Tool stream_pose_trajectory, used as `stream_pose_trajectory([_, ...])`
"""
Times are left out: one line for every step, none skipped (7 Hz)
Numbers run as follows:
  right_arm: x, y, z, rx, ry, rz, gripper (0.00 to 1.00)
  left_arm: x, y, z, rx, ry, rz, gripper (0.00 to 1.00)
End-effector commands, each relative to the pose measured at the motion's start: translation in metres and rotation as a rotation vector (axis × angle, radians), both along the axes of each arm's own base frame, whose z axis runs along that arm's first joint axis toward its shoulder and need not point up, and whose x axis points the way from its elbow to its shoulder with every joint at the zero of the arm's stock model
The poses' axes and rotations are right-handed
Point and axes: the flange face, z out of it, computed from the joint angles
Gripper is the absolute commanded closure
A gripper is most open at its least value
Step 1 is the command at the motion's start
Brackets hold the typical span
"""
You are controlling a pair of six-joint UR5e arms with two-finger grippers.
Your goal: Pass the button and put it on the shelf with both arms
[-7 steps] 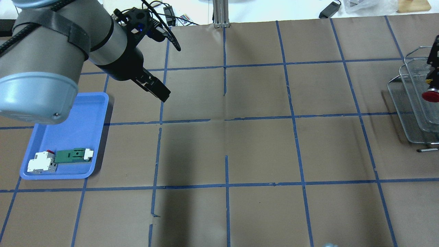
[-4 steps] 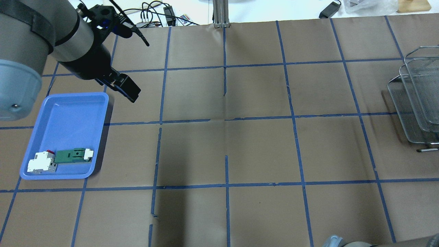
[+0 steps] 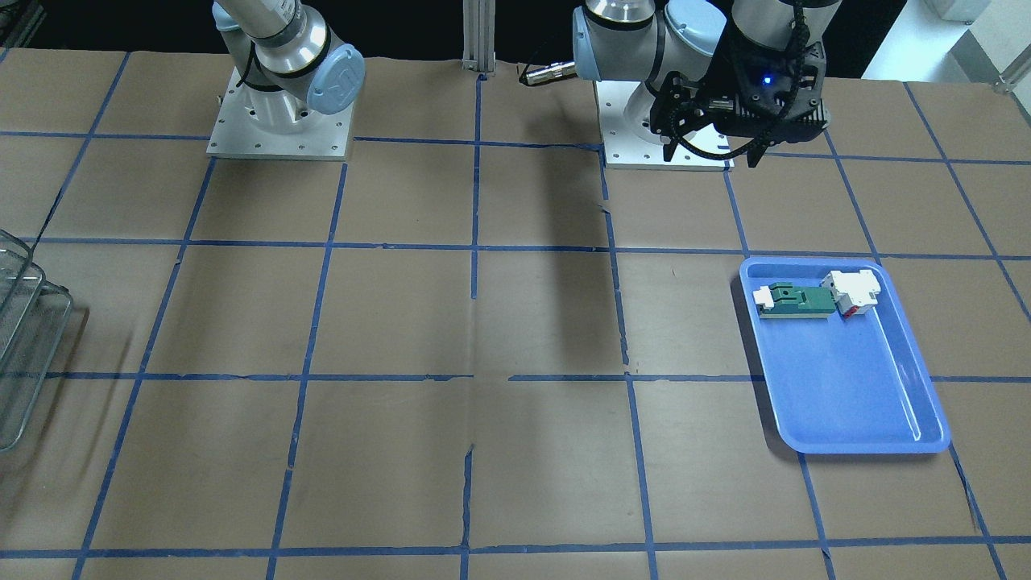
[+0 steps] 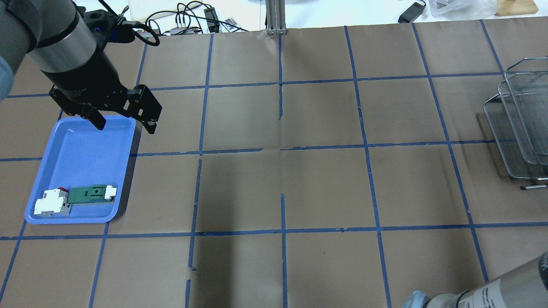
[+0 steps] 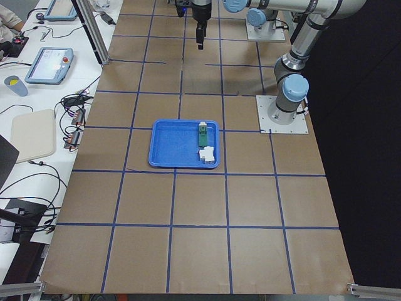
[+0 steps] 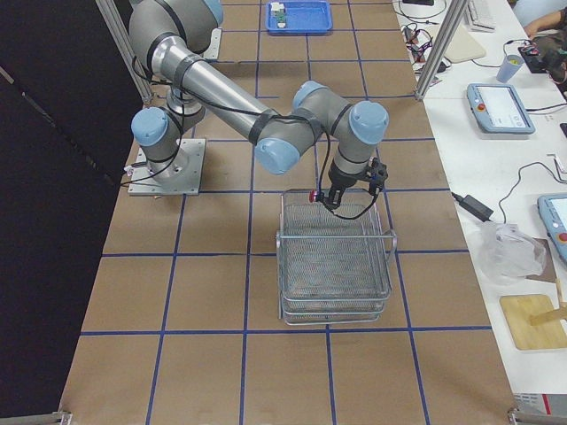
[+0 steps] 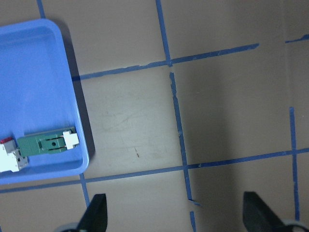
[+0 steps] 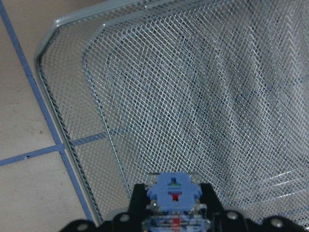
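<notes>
The button (image 8: 174,191) shows its blue-white rear block in the right wrist view, clamped between the black fingers. My right gripper (image 8: 174,205) is shut on it and holds it just above the top tier of the wire-mesh shelf (image 8: 193,96). In the exterior right view the red cap (image 6: 314,195) sticks out beside the right gripper (image 6: 331,200) at the far rim of the shelf (image 6: 335,257). My left gripper (image 4: 124,122) is open and empty, hovering over the bare table beside the blue tray (image 4: 85,149). Its fingertips (image 7: 96,212) show wide apart in the left wrist view.
The blue tray (image 3: 846,379) holds a green-and-white flat part (image 4: 92,193) and a white-and-red block (image 4: 51,201) at its near end. The shelf (image 4: 522,128) stands at the table's right edge. Cables and a metal post (image 4: 276,17) lie along the far edge.
My left arm has swung left toward the tray and its fingers now show spread. My right gripper with the button has left the overhead view; its arm now enters at the bottom right.
</notes>
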Motion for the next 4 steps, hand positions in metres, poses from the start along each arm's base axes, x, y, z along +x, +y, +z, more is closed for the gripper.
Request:
stream_pose_trajectory([-0.005, -0.004, -0.014, 0.023, -0.006, 0.038, 0.00, -0.001, 0.009, 0.001, 0.030, -0.001, 0.032, 0.00])
stream_pose_trajectory([-0.004, -0.003, -0.008, 0.018, 0.002, 0.038, 0.00, -0.002, 0.009, -0.002, 0.030, 0.005, 0.013, 0.00])
stream_pose_trajectory([-0.004, -0.001, -0.005, 0.021, 0.006, 0.036, 0.00, -0.002, 0.007, -0.003, 0.025, 0.003, 0.021, 0.00])
stream_pose_trajectory([0.011, 0.004, 0.020, 0.001, 0.022, 0.051, 0.00, -0.002, -0.002, -0.005, -0.014, 0.003, 0.023, 0.00])
